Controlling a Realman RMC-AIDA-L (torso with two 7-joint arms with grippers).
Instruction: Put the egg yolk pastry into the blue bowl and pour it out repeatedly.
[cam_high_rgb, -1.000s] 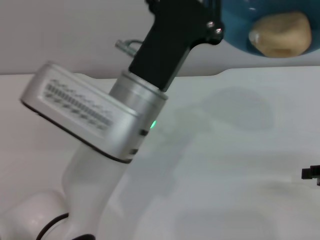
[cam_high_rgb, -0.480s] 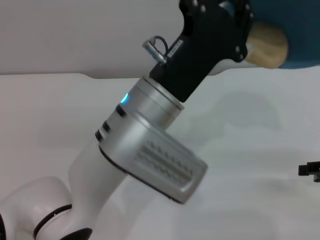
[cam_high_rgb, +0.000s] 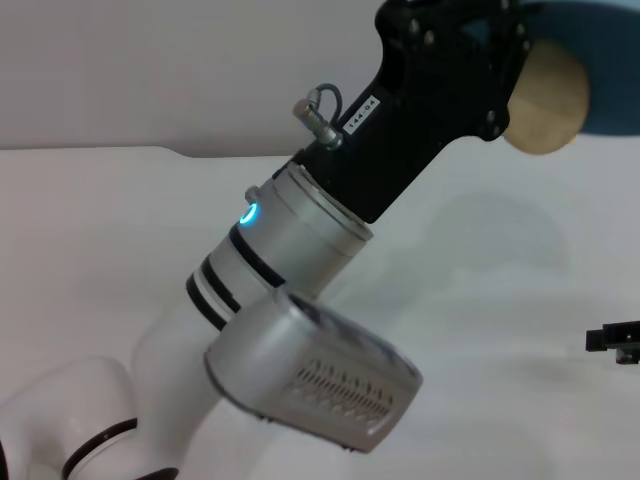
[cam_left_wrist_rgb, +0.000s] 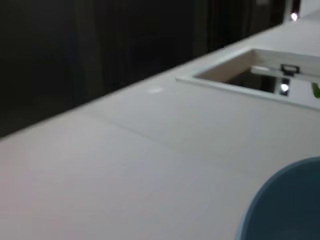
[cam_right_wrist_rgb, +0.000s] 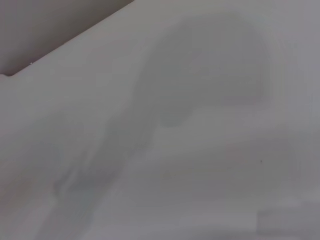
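Note:
High at the top right of the head view, my left gripper (cam_high_rgb: 497, 45) holds the blue bowl (cam_high_rgb: 605, 75) in the air, shut on its rim. The bowl is tipped steeply, so only part of its blue wall shows. The egg yolk pastry (cam_high_rgb: 546, 100), a pale tan ball, sits at the bowl's lower edge just beside the black gripper body. A curve of the blue bowl (cam_left_wrist_rgb: 287, 202) also fills a corner of the left wrist view. My right gripper (cam_high_rgb: 615, 341) shows only as a small black tip at the right edge, low over the table.
The white table (cam_high_rgb: 480, 330) spreads below the raised bowl, with the bowl's faint shadow (cam_high_rgb: 500, 225) on it. My left forearm (cam_high_rgb: 300, 300) crosses the middle of the head view. In the left wrist view, a recessed opening (cam_left_wrist_rgb: 260, 75) is cut into the white surface.
My left wrist has rolled over, tipping the bowl further. The pastry has slid from inside the bowl to its lower edge, toward the gripper. The right gripper has barely moved.

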